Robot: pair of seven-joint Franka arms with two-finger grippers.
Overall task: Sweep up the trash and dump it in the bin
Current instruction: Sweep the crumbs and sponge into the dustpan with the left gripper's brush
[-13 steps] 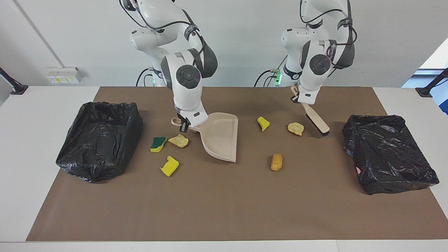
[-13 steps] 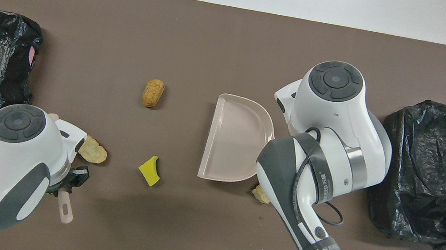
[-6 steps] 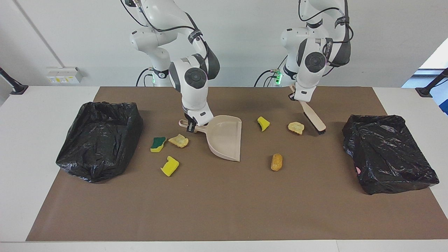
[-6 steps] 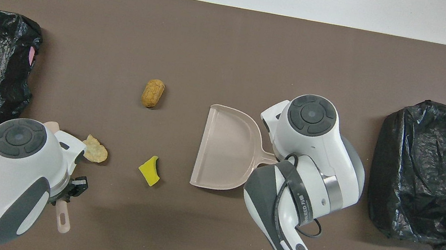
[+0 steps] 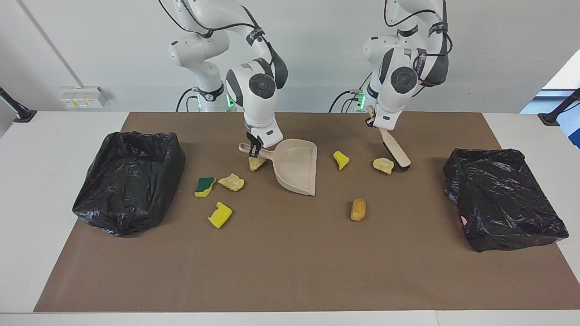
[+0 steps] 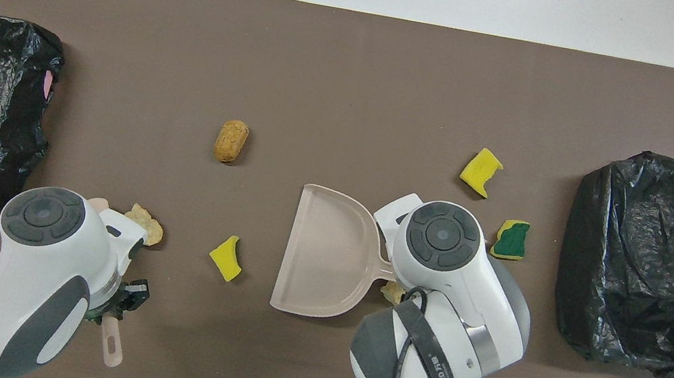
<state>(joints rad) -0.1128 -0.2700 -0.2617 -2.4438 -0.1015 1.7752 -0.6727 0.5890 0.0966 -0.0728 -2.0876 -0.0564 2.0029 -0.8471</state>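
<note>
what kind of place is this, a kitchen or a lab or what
Most likely a robot lab: two arms fixed at a white table with a brown mat, staged trash and bag-lined bins against a bare wall.

White bench (image 5: 54, 136) carries a brown mat (image 5: 290, 271). On the mat: two black-lined bins (image 5: 129, 181) (image 5: 503, 197), one at each end; between them scattered yellow sponge pieces (image 5: 219, 214), crusty chunks (image 5: 231, 182), a golden roll (image 5: 358, 209).
</note>
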